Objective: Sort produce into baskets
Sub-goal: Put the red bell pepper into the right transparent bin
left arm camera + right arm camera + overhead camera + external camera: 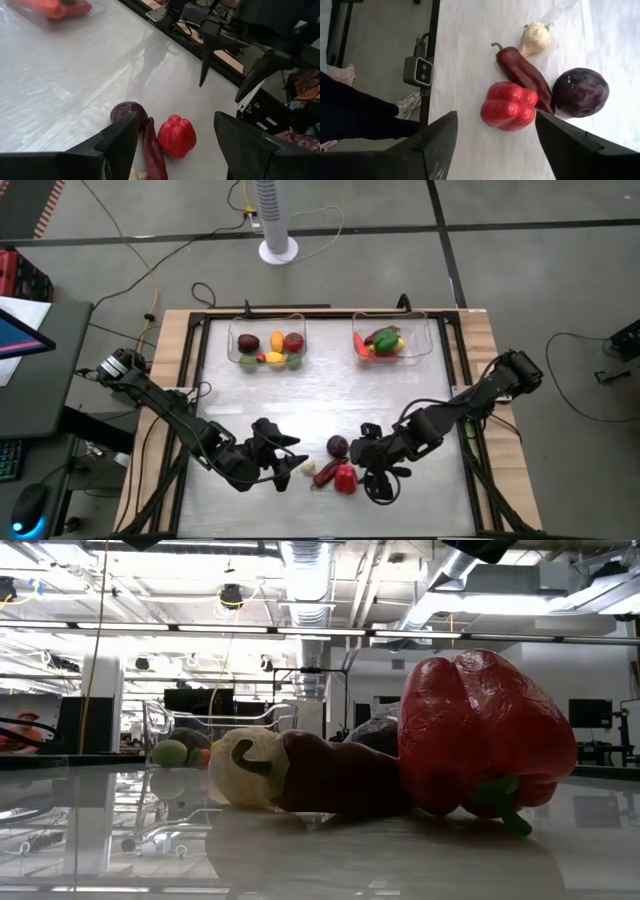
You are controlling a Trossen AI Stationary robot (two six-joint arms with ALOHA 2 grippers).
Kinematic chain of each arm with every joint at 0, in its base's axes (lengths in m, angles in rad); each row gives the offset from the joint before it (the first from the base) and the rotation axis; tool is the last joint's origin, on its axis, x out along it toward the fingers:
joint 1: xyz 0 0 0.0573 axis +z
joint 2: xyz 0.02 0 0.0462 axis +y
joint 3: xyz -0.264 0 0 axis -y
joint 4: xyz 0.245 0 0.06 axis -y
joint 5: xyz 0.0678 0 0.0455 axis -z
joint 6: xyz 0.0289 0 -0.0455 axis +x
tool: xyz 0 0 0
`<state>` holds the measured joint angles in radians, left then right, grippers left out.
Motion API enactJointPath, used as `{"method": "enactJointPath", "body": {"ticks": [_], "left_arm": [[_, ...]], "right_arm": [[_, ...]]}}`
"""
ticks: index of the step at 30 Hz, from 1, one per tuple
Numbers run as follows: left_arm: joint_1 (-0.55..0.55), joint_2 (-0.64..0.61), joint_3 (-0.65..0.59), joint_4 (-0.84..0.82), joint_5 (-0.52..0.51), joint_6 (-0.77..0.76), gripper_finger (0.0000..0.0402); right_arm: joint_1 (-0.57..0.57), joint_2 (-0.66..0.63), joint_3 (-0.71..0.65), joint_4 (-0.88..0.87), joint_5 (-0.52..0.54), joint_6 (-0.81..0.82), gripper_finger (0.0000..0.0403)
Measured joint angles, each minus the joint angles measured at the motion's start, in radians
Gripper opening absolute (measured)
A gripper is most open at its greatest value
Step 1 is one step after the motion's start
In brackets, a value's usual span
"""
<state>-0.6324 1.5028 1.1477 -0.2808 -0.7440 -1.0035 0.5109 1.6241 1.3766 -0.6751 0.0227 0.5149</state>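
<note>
Four loose pieces lie on the table near its front edge. They are a red bell pepper (346,478) (509,106) (176,136), a dark red chilli (325,472) (522,72), a dark purple round piece (338,445) (580,92) and a pale garlic-like bulb (308,467) (536,37). The pepper lies on its side against the chilli in the low view (485,730). My left gripper (292,455) (175,145) is open just left of the group. My right gripper (360,452) (495,140) is open just right of it, above the pepper. Neither touches anything.
Two clear baskets stand at the far side. The left basket (236,340) holds red, yellow, green and dark pieces. The right basket (428,338) holds green, red and yellow pieces. The bare metal tabletop (320,400) lies between the baskets and the grippers. A fan stand (278,248) is beyond the table.
</note>
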Motion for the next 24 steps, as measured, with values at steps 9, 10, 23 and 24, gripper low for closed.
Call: {"method": "enactJointPath", "body": {"ticks": [9, 10, 23, 24], "left_arm": [[-0.001, 0.0, 0.0, -0.001, -0.001, 0.0, 0.0245], [-0.001, 0.0, 0.0, -0.002, -0.002, 0.0, 0.0245], [-0.001, 0.0, 0.002, -0.036, 0.006, -0.037, 0.0245], [-0.001, 0.0, 0.002, -0.04, 0.006, -0.04, 0.0245]], "right_arm": [[0.001, 0.031, 0.0, 0.042, 0.048, -0.041, 0.0388], [0.004, 0.051, 0.0, 0.06, 0.054, -0.047, 0.0394], [0.016, 0.258, 0.043, 0.103, 0.044, -0.256, 0.0369], [0.017, 0.268, 0.043, 0.092, 0.063, -0.259, 0.0368]]}}
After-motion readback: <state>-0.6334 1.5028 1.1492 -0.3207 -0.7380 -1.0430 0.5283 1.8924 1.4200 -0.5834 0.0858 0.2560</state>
